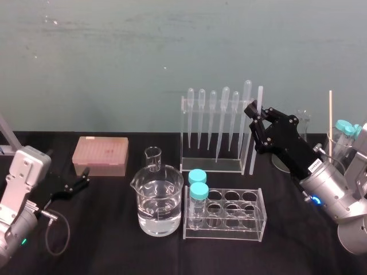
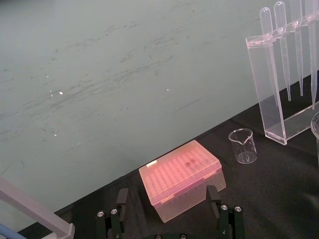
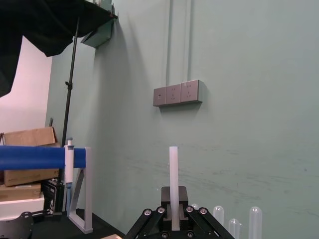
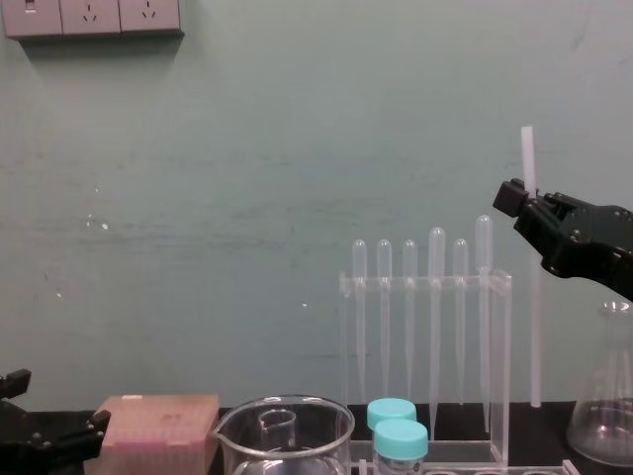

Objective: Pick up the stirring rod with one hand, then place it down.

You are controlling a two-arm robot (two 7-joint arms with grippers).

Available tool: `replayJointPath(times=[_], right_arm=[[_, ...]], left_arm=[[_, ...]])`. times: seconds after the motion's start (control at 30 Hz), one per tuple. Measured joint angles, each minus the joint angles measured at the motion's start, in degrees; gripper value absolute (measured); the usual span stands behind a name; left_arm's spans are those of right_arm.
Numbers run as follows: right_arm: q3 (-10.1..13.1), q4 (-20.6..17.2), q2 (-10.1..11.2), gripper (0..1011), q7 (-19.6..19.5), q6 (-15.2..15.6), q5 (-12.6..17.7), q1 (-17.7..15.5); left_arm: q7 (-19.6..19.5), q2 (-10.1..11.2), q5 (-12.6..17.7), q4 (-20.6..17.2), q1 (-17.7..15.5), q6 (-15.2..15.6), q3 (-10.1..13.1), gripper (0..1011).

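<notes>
We see the right claw (image 1: 253,112) clamped tight on the upright stirring rod (image 1: 253,152); the left claw (image 1: 85,177) sits parted, holding nothing

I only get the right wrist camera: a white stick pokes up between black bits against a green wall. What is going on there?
Observer: The right gripper is shut on the stirring rod, holding it upright just beside a rack of pipettes.
Operator: Is it up in the air?
Observer: Chest view: its lower end reaches down near the table; touching or not, I cannot tell.
Operator: And the other arm?
Observer: The left gripper rests open at the far left, by a pink box.
</notes>
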Motion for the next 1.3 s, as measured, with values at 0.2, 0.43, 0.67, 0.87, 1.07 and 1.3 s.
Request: replayJointPath(times=[0.2,0.43,0.67,0.87,1.07,1.3], right_arm=[[0.0,0.0,0.0,71,0.0,0.0,0.0,0.0],[0.0,0.0,0.0,71,0.0,0.0,0.0,0.0],[0.4,0.0,-0.1,71,0.8,0.2,0.1,0.0],[1.2,-2.0,1.1,71,2.1,2.1,0.4,-1.2],[1.2,-4.4,2.6,71,3.0,4.2,0.7,-3.0],[0.2,-5.8,4.2,71,4.0,6.6,1.0,-4.5]], left_arm=[[0.0,0.0,0.0,0.0,0.0,0.0,0.0,1000],[0.0,0.0,0.0,0.0,0.0,0.0,0.0,1000],[0.0,0.0,0.0,0.0,0.0,0.0,0.0,1000],[0.0,0.0,0.0,0.0,0.0,0.0,0.0,1000],[0.0,0.0,0.0,0.0,0.0,0.0,0.0,1000],[0.0,0.0,0.0,0.0,0.0,0.0,0.0,1000]])
